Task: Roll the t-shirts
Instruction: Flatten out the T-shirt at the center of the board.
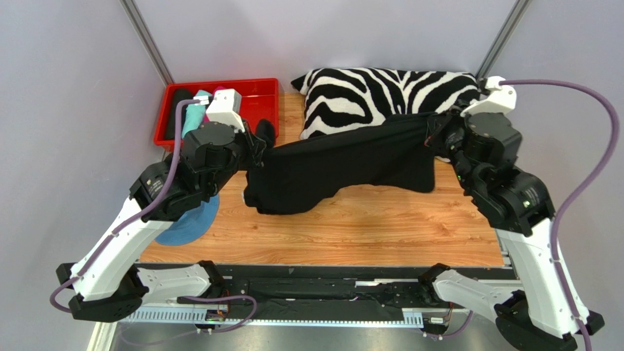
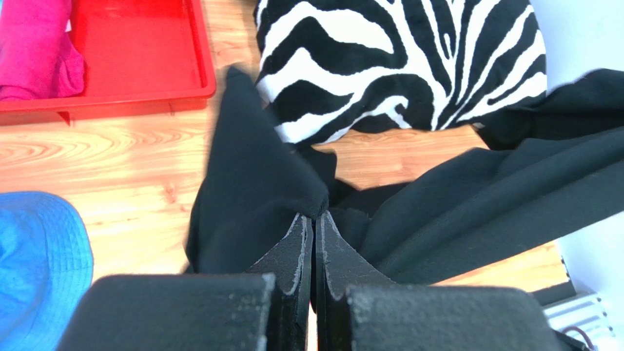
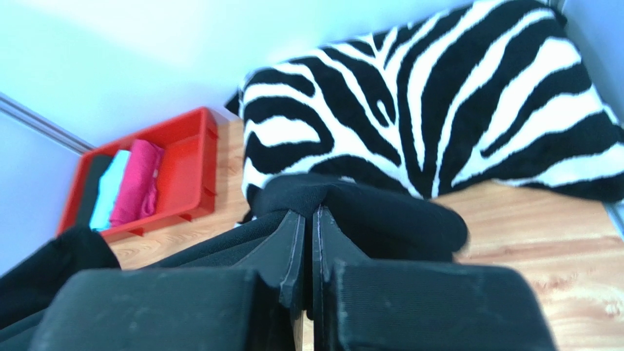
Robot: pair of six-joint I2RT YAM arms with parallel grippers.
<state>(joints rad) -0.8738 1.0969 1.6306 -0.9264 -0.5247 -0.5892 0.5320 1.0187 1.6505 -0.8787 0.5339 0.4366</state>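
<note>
1. The black t-shirt (image 1: pixel 344 164) is plain and matte, with no print showing. It is raised and stretched as a creased band between both arms, above the wooden table (image 1: pixel 366 227) and in front of the zebra-striped pillow (image 1: pixel 381 91).
2. Its left portion sags in a pouch towards the tabletop; contact cannot be confirmed.
3. The left gripper (image 2: pixel 315 218) has its jaws closed, pinching a peaked corner of the shirt.
4. The right gripper (image 3: pixel 308 213) has its jaws closed on a bunched fold at the other end.
5. The red tray (image 1: pixel 267 95), at the far left, holds a teal tee (image 3: pixel 110 186) and a pink tee (image 2: pixel 33 47) side by side.
6. A blue hat (image 2: pixel 36 263) lies on the table beneath the left arm.
</note>
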